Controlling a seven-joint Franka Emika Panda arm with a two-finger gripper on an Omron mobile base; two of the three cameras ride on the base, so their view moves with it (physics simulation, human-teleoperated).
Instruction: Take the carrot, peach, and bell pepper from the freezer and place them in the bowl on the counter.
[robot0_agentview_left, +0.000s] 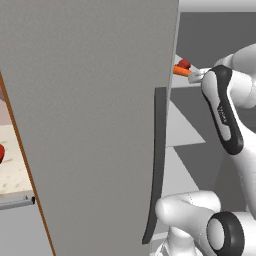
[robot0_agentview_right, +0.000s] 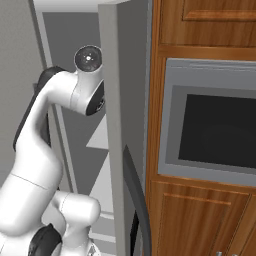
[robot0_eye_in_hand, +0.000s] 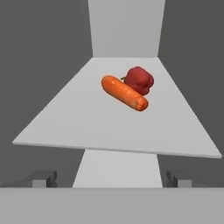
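jaws wide open, empty | carrot (robot0_eye_in_hand: 124, 93) touches bell pepper (robot0_eye_in_hand: 139, 80) on freezer shelf (robot0_eye_in_hand: 78, 127) | risk — closing on carrot may nudge pepper away

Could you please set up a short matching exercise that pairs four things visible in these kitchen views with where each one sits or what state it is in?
Things:
1. carrot
2. bell pepper
3. freezer door
4. gripper

Descriptions:
A. swung open, dark bar handle along its edge
B. jaws wide apart, nothing held, short of the white shelf
C. orange, lying on its side on the shelf
D. red, just behind the orange vegetable

Pairs: 1-C, 2-D, 3-A, 4-B
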